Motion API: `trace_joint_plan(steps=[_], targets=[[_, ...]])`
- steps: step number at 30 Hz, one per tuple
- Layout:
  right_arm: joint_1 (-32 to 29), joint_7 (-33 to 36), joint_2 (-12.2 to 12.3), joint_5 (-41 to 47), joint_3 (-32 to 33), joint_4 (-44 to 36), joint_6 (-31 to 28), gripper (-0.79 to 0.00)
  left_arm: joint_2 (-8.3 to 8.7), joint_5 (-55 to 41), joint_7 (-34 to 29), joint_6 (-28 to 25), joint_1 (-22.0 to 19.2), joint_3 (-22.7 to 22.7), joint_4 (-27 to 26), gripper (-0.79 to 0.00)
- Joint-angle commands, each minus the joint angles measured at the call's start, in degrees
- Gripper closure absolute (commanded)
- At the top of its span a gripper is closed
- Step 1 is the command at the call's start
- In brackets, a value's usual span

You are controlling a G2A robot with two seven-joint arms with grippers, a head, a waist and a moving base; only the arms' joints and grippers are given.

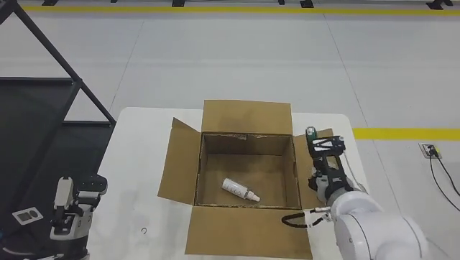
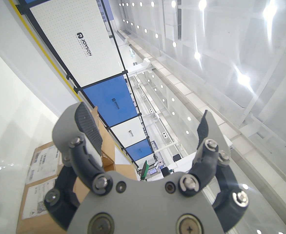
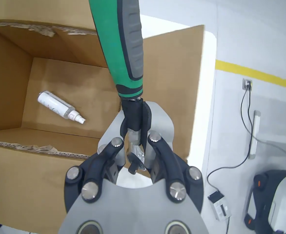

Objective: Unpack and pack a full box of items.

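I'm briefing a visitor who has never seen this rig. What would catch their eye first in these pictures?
Most likely the open cardboard box in the middle of the white table, nearly empty, with one small white spray bottle lying on its side on the box floor. Next, the green-handled tool clamped in the right gripper by the box's right flap. The left gripper sits open beside the table's near left edge, holding nothing.

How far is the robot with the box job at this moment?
Done: the box is open, with only a spray bottle on its floor. In hand: the right end effector is shut on a green-handled tool above the box's right flap; going in or out, I cannot tell. The left end effector is open. Left: the bottle and the tool.
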Motion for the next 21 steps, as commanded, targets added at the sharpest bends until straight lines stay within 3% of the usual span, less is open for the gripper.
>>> trace_joint_plan(steps=[1,7,11,16,21], targets=[[-2.57,-0.65,0.00,-0.09,3.04,-0.84,0.91,0.000,0.00,0.00,0.00,0.00,0.00,0.00,0.00,-0.785],[-9.21,-2.63,-0.50,3.01,12.69,-1.12,2.88,0.000,0.00,0.00,0.00,0.00,0.00,0.00,0.00,-0.785],[-10.30,-3.84,-0.63,10.75,19.15,2.46,2.56,0.000,0.00,0.00,0.00,0.00,0.00,0.00,0.00,-0.785],[-10.71,-9.39,-0.41,23.90,27.13,10.89,-3.60,0.000,0.00,0.00,0.00,0.00,0.00,0.00,0.00,-0.785],[-9.07,-13.16,0.08,28.83,29.15,19.63,-10.43,0.000,0.00,0.00,0.00,0.00,0.00,0.00,0.00,-0.785]])
